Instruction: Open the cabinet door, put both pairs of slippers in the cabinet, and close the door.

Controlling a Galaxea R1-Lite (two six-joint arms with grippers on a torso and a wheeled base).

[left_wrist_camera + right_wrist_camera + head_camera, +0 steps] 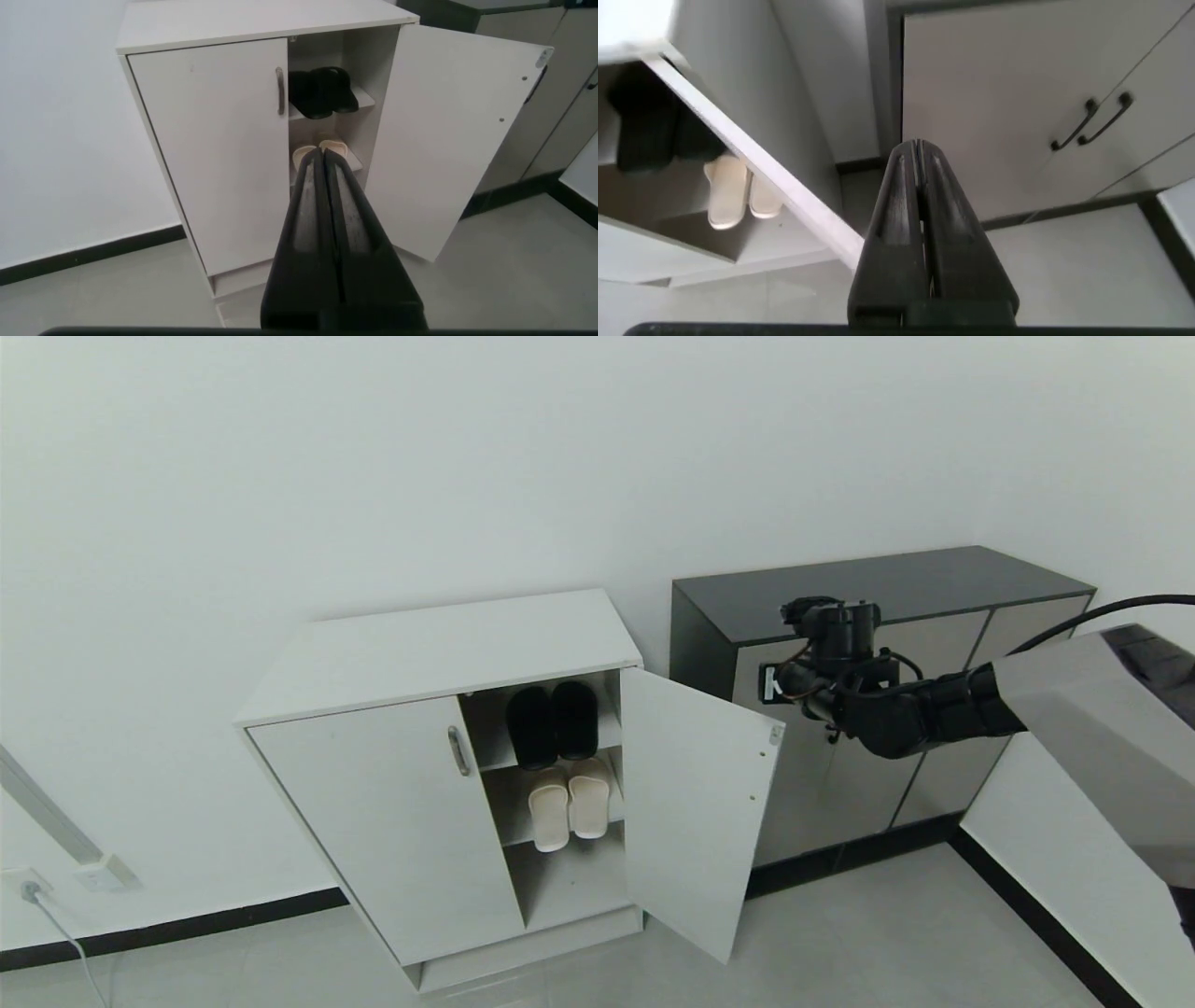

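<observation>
The white cabinet [439, 649] was seen at the centre of the head view, its right door [695, 803] swung open and its left door [392, 821] shut. A black pair of slippers [553, 723] was set on the upper shelf, and a cream pair of slippers [569, 807] on the shelf below. The right gripper [920, 154] was held near the open door's upper corner, before a dark grey cabinet [887, 583], with its fingers pressed together. The left gripper [324, 159] was pointed at the opening, its fingers likewise pressed together.
</observation>
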